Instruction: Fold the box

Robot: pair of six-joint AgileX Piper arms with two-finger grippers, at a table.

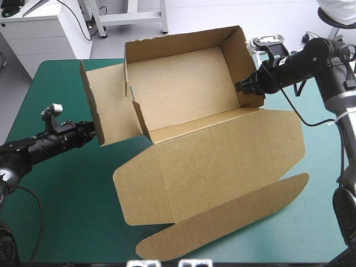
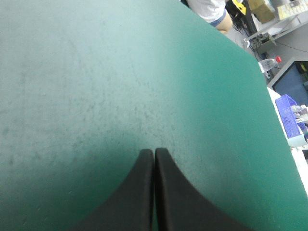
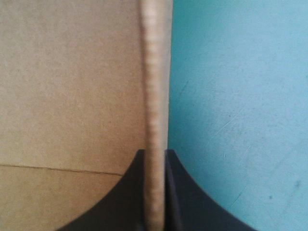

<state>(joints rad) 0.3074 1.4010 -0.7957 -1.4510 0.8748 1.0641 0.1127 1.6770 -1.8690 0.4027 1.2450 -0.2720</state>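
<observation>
There was 1 box, 2 grippers & 1 table. The box was brown & sat mid-table, a bit toward the far edge, open like a tray. Its far wall & right wall stood up. The left flap stood up too but swung outward, away from the tray. Inside the tray only the plain brown floor showed. The lid lay flat on the near side, w/ 1 long rounded flap at its near end, resting on the teal-green cover. The R gripper was at the right wall. Its black fingers were nearly closed & pinching the wall's edge, w/ board on one side & cover on the other. The L gripper was low, just beside the left flap's outer side; can't tell if it touched. Its fingers were pressed tight together, tip to tip, w/ only cover ahead. The left flap stood b/w the L gripper & the tray.
</observation>
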